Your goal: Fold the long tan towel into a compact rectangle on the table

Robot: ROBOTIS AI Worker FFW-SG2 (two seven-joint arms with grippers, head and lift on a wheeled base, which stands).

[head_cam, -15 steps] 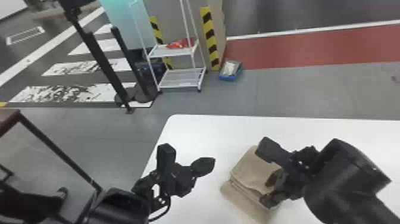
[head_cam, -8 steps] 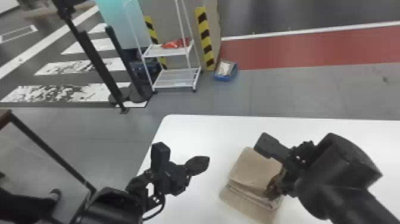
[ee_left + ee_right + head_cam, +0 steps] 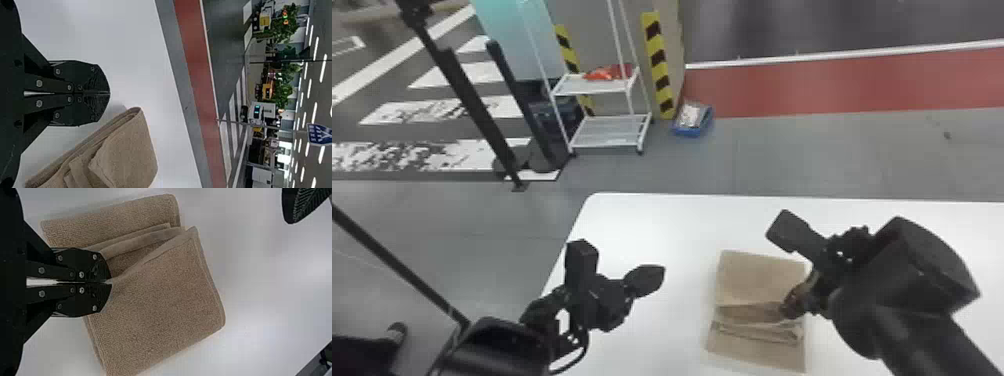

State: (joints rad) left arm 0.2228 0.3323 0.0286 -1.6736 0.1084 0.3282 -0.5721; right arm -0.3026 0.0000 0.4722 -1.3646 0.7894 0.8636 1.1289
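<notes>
Your right arm (image 3: 897, 305) comes in from the near right, slanting far and left, with its pincer (image 3: 789, 304) angled down at the right side of the towel (image 3: 757, 277). That pincer is closed on an edge of the towel's upper layer, lifting it a little where the fingers meet. Your left arm (image 3: 497, 347) comes in from the near left, and its pincer (image 3: 652, 280) hangs over the table (image 3: 657, 225), left of the towel and apart from it, fingers together with nothing between them. The towel lies folded in layers on the table, between your two arms, its fold edges showing across the nearer part. Beyond the table, a blue bin (image 3: 689, 131) on the floor (image 3: 782, 155) holds something pale; left of it, a white rack (image 3: 612, 132) carries a red thing (image 3: 609, 73) on its upper shelf (image 3: 592, 87).
</notes>
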